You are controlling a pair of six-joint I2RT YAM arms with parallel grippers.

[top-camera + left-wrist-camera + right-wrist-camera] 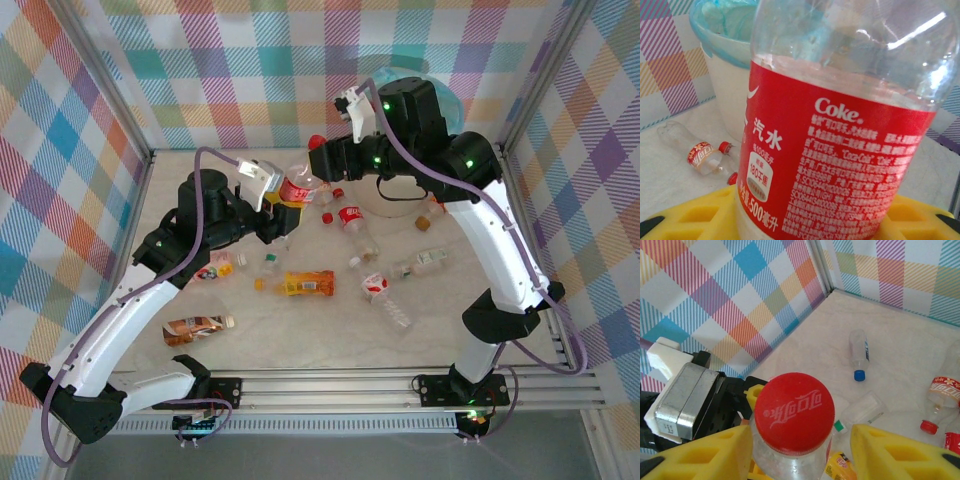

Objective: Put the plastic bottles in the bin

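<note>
A clear Coke bottle (pixel 296 188) with a red label and a red cap (pixel 794 412) hangs above the table's back left. My left gripper (pixel 285 206) is shut on its lower body, and the label (pixel 840 150) rises between the yellow fingers (pixel 695 217). My right gripper (pixel 800 450) is open around the bottle's neck, with a gap between the cap and the right finger (pixel 900 455); it reaches in from the right (pixel 320 158). The white bin (pixel 725 85) with its teal bag (pixel 455 100) stands at the back right, behind the right arm.
Several bottles lie on the table: an orange one (pixel 308 284), a red-labelled one (pixel 352 217), a clear one (pixel 425 262), a brown-labelled one (pixel 195 326). A blue-capped bottle (pixel 859 352) and a small red-capped one (pixel 697 152) lie nearby. Checked walls enclose the table.
</note>
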